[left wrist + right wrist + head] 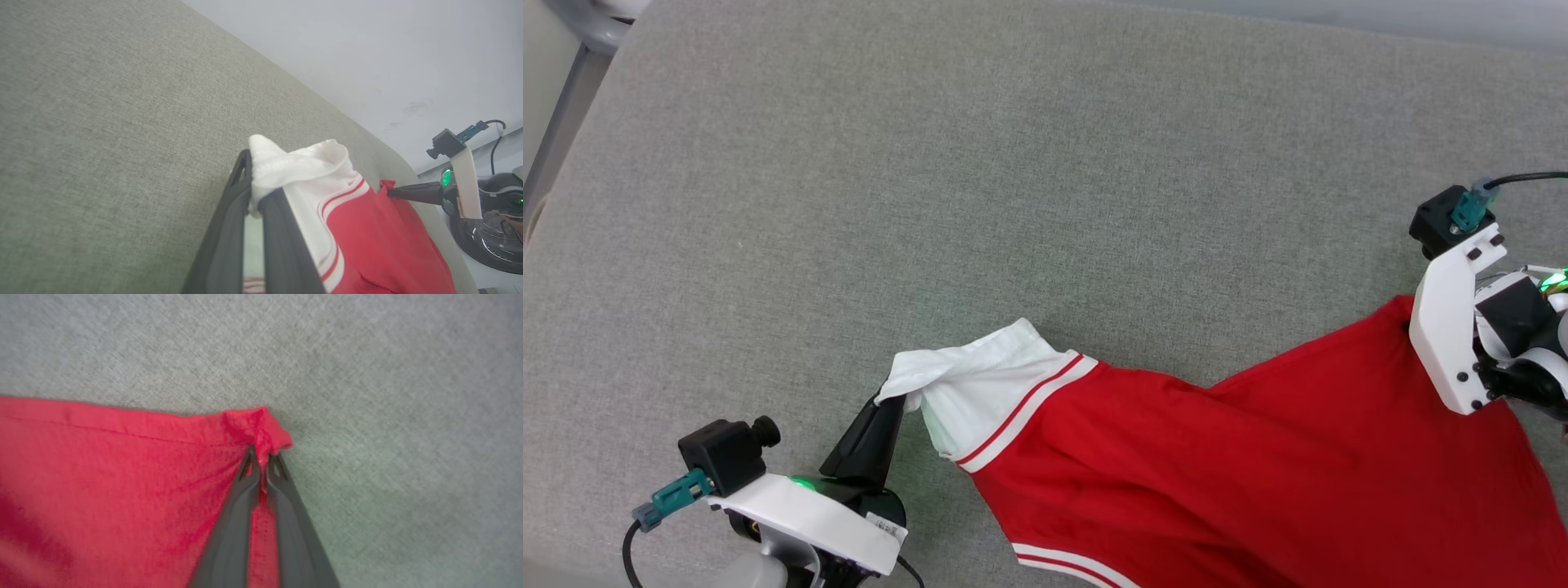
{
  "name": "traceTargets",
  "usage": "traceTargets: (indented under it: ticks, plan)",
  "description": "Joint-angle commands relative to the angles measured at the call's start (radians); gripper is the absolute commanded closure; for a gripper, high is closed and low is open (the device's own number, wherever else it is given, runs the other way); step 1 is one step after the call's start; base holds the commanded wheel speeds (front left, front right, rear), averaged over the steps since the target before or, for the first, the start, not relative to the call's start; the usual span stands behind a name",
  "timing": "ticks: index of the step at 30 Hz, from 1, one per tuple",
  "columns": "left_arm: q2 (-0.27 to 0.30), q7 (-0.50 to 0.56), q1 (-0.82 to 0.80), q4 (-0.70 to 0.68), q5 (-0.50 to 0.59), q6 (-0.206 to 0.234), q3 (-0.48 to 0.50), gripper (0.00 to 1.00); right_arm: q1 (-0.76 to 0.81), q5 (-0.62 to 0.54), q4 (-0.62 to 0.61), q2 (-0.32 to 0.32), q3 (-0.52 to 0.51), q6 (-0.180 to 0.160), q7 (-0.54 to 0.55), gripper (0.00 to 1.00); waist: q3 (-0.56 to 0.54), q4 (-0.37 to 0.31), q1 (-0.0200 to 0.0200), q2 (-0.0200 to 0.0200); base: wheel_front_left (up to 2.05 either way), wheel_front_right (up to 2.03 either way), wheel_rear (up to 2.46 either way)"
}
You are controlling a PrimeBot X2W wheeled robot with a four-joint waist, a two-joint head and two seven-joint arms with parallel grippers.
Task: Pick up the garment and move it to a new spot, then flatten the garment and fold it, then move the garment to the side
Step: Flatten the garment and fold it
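While my 2 claws are pinched shut on the garment (1217, 457), the cloth between them sags in a shallow dip. My left claw (889, 406) is closed on the bunched white sleeve (980, 371), and my right claw (261, 457) grips a small red corner (269, 428) at the hem, with only a little fold of fabric past the fingertips. That thin bite is my main worry: I judge that a hard pull apart could drag the corner out of the right claw. On the left, the sleeve is wadded between the fingers, so it may twist or stretch crooked when I spread it flat. The garment is held low over the near right part of the grey bench (931, 163), and its lower part runs off the bottom of the head view, so I cannot tell how close it comes to the near edge. If it overhangs, its weight could slide it off once I let go. Ahead and to my left the bench is open; its left edge (592, 139) and far edge (1339, 34) are well apart from the cloth, so I judge there is room to carry it forward.
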Motion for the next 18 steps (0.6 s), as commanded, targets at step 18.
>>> traceTargets:
  ticks: [18]
  plan:
    - [0.048, -0.005, 0.100, -0.054, 0.006, 0.060, 0.024, 1.00, 0.210, 0.057, -0.216, -0.002, -0.222, -0.001, -0.460, 1.00, -0.183, -0.074, 0.0000, 0.0000, 0.00, 0.00, 0.00]
